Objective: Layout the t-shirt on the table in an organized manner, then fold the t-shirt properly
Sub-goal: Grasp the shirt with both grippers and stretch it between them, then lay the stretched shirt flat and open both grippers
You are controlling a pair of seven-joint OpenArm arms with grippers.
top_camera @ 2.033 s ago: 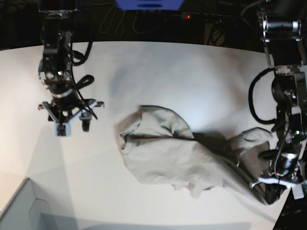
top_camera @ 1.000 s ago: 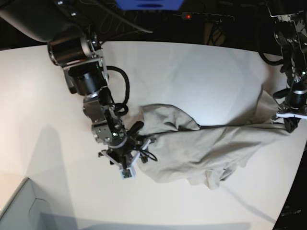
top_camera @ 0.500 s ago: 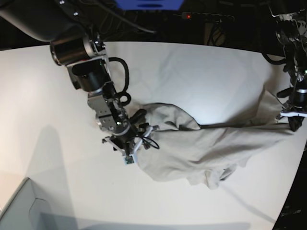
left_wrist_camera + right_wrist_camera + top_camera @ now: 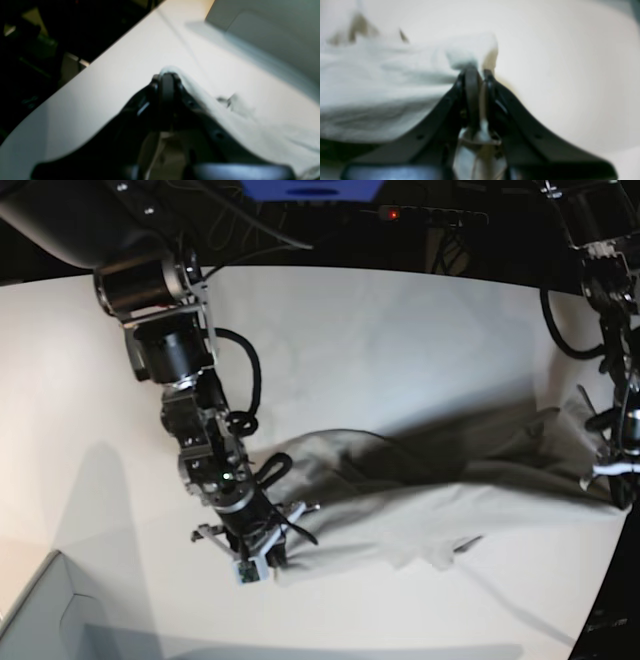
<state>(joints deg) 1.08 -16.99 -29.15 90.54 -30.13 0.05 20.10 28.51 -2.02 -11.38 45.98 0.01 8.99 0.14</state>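
The t-shirt (image 4: 440, 500) is stretched out between my two claws, its long axis running across the table (image 4: 400, 340) from the near middle toward the edge on the base view's right. It is not flat: it hangs as a rumpled band, with folds running along its length and a shadow on the table behind it. A loose flap droops from its near edge toward the table's near edge. Which end is the collar I cannot tell.

My right claw (image 4: 262, 558), at the end of the shirt nearer the table's near-left corner, is clenched on a bunch of the fabric; in its wrist view the cloth (image 4: 395, 82) bulges out past the tips of the closed fingers (image 4: 471, 82) and spreads away to the left. My left claw (image 4: 618, 478), close to the table's right edge, is clamped on the other end; its wrist view shows the fingers (image 4: 167, 87) pressed together with a fold of shirt (image 4: 250, 125) wrapped over the tip and trailing off to the right.

A pale grey box (image 4: 40, 620) sits at the near-left corner, well apart from the shirt.
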